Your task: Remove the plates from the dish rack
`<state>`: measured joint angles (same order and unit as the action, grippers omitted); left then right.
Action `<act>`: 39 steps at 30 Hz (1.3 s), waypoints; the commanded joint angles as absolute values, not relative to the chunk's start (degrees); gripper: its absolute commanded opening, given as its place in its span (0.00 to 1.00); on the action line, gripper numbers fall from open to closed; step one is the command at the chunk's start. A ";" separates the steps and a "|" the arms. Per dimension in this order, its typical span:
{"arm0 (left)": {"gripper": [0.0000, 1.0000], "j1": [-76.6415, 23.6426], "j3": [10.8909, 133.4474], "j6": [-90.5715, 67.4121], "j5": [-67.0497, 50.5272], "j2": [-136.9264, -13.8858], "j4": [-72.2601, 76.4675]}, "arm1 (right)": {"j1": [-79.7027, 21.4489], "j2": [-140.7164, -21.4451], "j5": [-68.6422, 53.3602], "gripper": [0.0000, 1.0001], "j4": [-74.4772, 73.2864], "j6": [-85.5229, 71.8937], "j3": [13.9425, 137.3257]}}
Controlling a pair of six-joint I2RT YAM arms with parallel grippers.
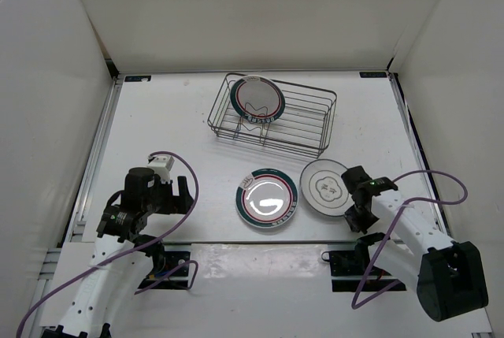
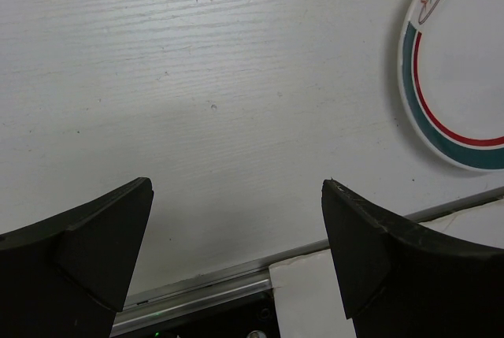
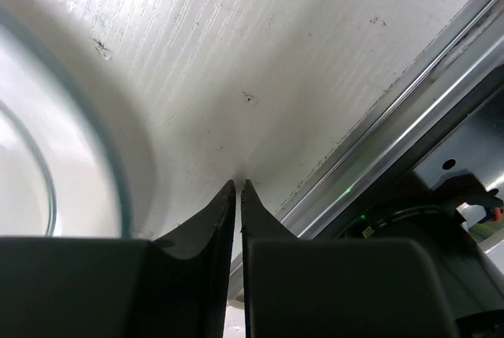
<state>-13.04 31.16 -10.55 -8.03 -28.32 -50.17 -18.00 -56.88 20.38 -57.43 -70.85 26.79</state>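
The wire dish rack [image 1: 305,124] stands at the back of the table with one banded-rim plate [image 1: 257,98] leaning upright in its left end. A second banded plate [image 1: 267,199] lies flat on the table near the front, and its edge shows in the left wrist view [image 2: 465,62]. Beside it on the right lies the plain plate [image 1: 324,187], a blurred shape in the right wrist view [image 3: 47,157]. My right gripper [image 1: 357,220] [image 3: 239,184] is shut and empty, its tips down on the table just right of the plain plate. My left gripper [image 1: 183,196] [image 2: 236,184] hangs open and empty, left of the banded plate.
A metal rail [image 1: 260,241] [image 3: 394,133] runs along the table's front edge, close by the right gripper's tips. White walls enclose the table on the left, back and right. Purple cables [image 1: 441,184] loop off both arms.
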 commanded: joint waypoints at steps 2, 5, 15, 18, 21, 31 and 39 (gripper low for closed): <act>1.00 -13.27 31.03 -10.72 -7.82 -28.04 -50.19 | -17.93 -56.52 20.57 0.09 -60.91 -69.96 24.52; 1.00 -13.18 31.29 -10.72 -7.64 -27.95 -50.36 | -18.02 -55.64 21.00 0.09 -61.08 -69.79 24.70; 1.00 -13.27 31.11 -10.64 -7.56 -27.69 -50.36 | -17.93 -54.23 21.62 0.09 -61.61 -69.26 25.49; 1.00 -13.27 31.11 -10.72 -7.65 -27.86 -50.45 | -17.93 -54.05 21.88 0.09 -61.87 -69.26 25.66; 1.00 -13.18 31.11 -10.72 -7.56 -27.86 -50.36 | -18.02 -53.70 22.23 0.09 -62.40 -69.08 25.84; 1.00 -13.18 31.11 -10.72 -7.56 -27.86 -50.27 | -18.02 -50.98 23.99 0.09 -64.33 -68.12 28.74; 1.00 -13.10 31.20 -10.72 -7.65 -27.60 -50.45 | -17.93 -49.31 24.08 0.10 -64.42 -67.77 28.74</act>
<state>-13.04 31.16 -10.55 -7.94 -28.21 -50.17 -18.00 -50.00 22.33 -61.06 -68.34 27.22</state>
